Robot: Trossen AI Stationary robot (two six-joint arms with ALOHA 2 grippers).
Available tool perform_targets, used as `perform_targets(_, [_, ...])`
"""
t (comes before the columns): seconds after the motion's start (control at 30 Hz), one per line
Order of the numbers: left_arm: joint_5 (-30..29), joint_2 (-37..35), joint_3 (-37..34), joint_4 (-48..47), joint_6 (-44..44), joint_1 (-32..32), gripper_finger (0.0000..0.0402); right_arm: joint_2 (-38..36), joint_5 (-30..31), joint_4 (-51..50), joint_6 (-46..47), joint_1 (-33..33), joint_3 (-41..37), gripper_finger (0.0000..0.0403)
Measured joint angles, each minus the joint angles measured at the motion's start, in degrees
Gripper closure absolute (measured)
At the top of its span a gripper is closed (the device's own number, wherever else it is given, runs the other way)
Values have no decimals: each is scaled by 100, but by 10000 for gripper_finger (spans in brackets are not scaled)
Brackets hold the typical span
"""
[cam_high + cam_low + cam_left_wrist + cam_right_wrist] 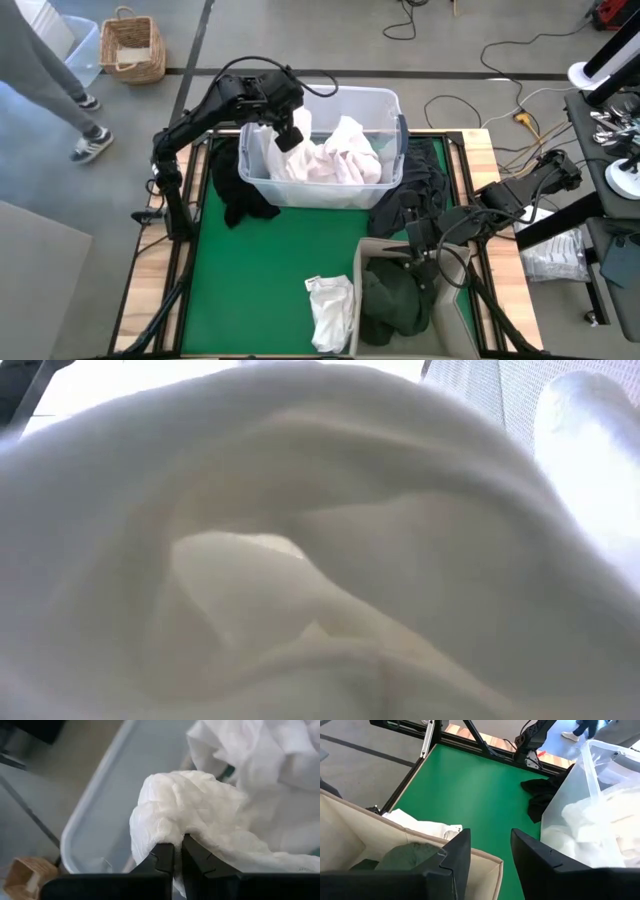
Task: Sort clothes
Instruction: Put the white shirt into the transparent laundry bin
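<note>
Two arms | left jaws pinching white garment | right jaws parted, empty

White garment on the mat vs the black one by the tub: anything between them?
Nothing. The high view shows bare green mat between the white garment and the black garment.

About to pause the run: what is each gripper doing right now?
Left gripper: shut on a white garment over the clear tub.
Right gripper: open, empty, above the beige fabric box.
</note>
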Motion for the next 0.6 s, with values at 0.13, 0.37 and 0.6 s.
perform_targets(0.13, [53, 0, -143, -183, -57, 25, 401, 0, 0, 0, 12, 0, 0, 277])
perform_targets(0.37, [126, 0, -481, -125, -57, 49, 401, 0, -2, 2, 4, 0, 0, 278])
perform_targets(0.6, [20, -1, -870, 91, -66, 101, 370, 0, -2, 2, 10, 0, 0, 266])
